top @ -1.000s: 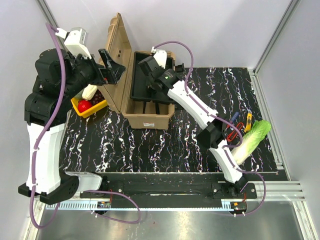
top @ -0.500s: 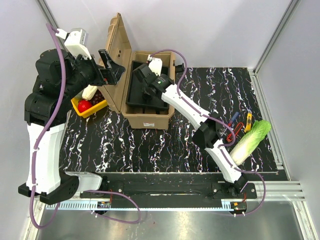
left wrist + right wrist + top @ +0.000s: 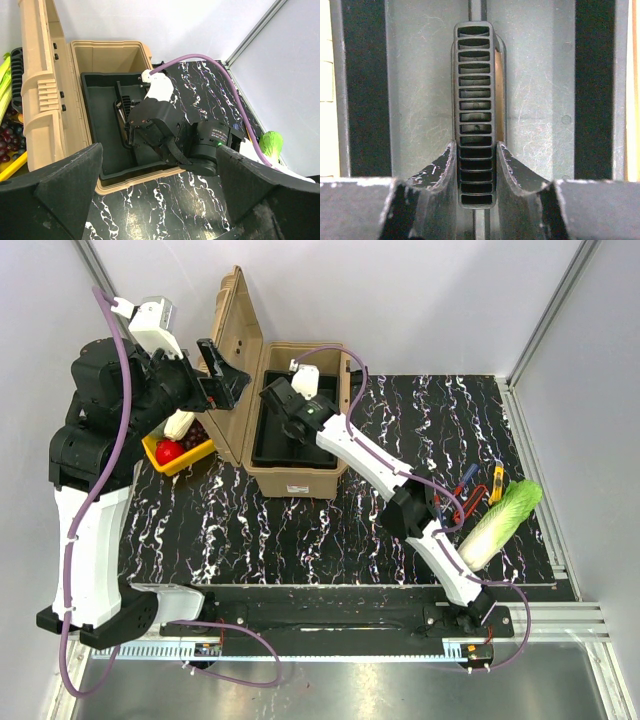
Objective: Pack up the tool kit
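The tan toolbox [image 3: 296, 478] stands open at the back of the mat, its lid [image 3: 240, 345] raised on the left. The black inner tray [image 3: 272, 448] sits inside it. My right gripper [image 3: 288, 412] reaches into the box and is shut on the tray's ribbed handle [image 3: 475, 100], gripped between both fingers [image 3: 441, 169]. My left gripper [image 3: 217, 377] hovers high beside the lid, open and empty. In the left wrist view [image 3: 160, 200] it looks down on the box [image 3: 107, 47] and tray [image 3: 102, 132]. Small hand tools [image 3: 470, 496] lie at the right.
A yellow tray [image 3: 182, 454] of fruit sits left of the toolbox, behind the lid. A napa cabbage [image 3: 505, 518] lies at the right edge by the small tools, also in the left wrist view [image 3: 272, 142]. White walls enclose the mat.
My right gripper has carried the black tray leftward and down, from tilted over the box's right rim to level inside the box. The left arm has not moved.
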